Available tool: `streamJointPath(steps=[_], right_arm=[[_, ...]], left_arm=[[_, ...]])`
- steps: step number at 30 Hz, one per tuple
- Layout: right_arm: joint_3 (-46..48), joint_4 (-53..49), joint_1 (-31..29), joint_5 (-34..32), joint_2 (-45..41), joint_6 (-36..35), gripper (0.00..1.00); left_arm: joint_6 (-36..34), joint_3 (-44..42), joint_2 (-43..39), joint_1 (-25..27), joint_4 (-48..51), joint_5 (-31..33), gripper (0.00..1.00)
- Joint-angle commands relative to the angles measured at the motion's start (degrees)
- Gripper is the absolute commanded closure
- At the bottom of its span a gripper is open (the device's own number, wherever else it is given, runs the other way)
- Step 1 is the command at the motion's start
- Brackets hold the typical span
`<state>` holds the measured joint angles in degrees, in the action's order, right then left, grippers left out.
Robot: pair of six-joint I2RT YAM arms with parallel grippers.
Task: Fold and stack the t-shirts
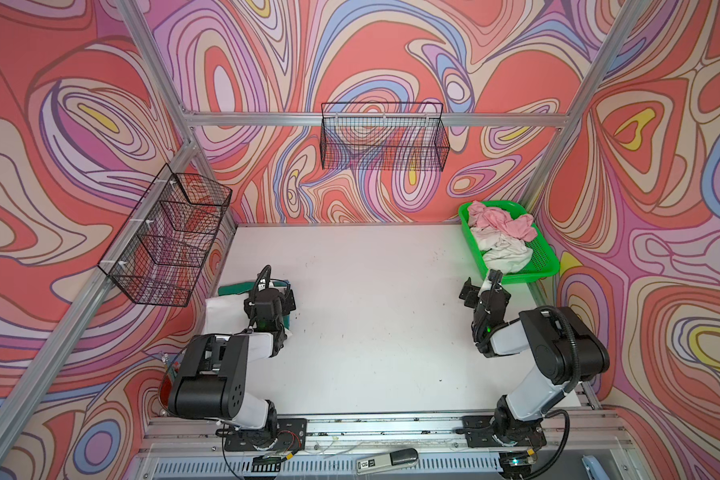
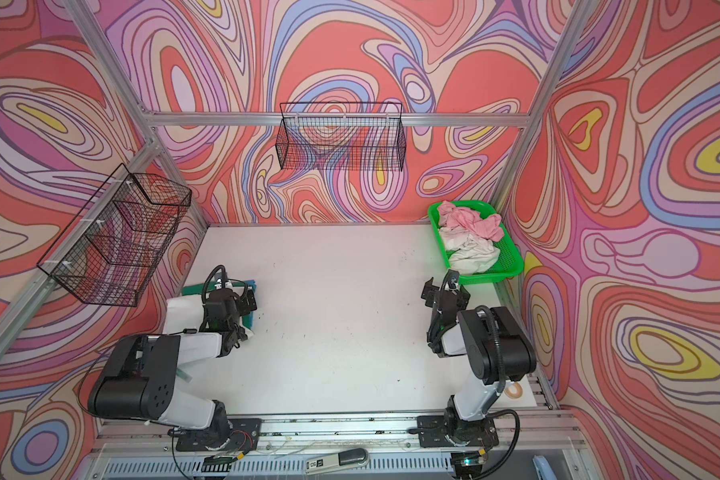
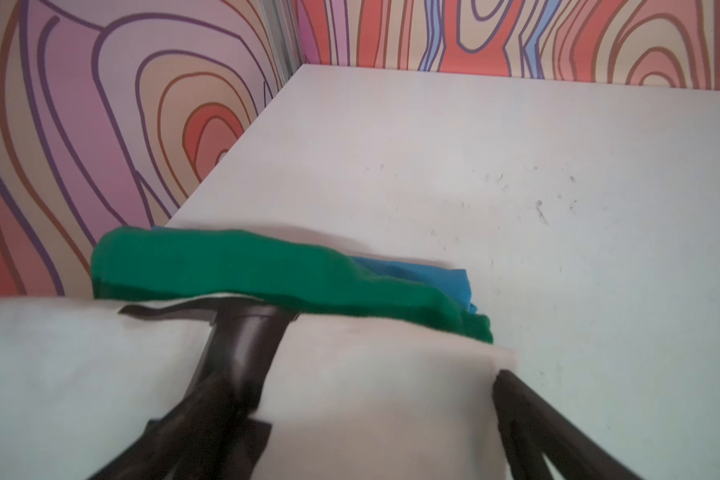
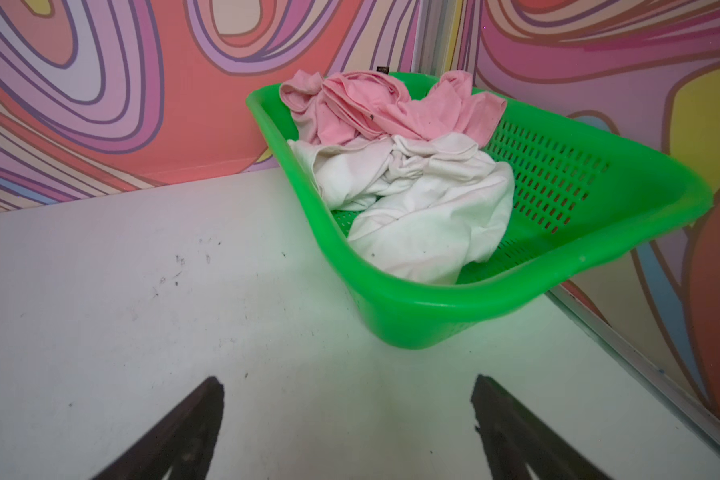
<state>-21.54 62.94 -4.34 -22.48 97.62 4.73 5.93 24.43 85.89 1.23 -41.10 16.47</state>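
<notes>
Right gripper [image 4: 347, 379] stood spread and empty near the basket [image 4: 433, 307] of t-shirts [image 4: 412, 174]; left gripper [image 3: 374, 345], spread, rested on white t-shirt [image 3: 370, 399], well apart from basket.

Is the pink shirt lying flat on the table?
No, the pink shirt sits crumpled inside the green basket, beside a white shirt.

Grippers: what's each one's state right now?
Left gripper: open, over the folded white t-shirt.
Right gripper: open, empty, facing the green basket.
</notes>
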Motion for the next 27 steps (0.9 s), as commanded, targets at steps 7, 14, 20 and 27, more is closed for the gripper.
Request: streamJointPath(steps=[7,14,20,27], right_arm=[[0.75,5.2,0.12,2.43,0.31,-1.39,0.02],[0.71,4.98,0.06,2.44,0.29,-1.39,0.02],[0.71,4.94,0.11,2.44,0.29,-1.39,0.02],[0.71,4.91,0.05,2.44,0.29,-1.39,0.02]], left_arm=[[-3.53,-2.78,2.86,1.58,-10.47,-3.1,0.0],[-3.61,-2.8,2.23,1.84,-9.38,-2.71,0.0],[-5.24,-4.09,3.4,2.63,-14.24,-2.17,0.0],[-4.84,-3.51,2.66,2.59,-11.86,-2.26,0.0]])
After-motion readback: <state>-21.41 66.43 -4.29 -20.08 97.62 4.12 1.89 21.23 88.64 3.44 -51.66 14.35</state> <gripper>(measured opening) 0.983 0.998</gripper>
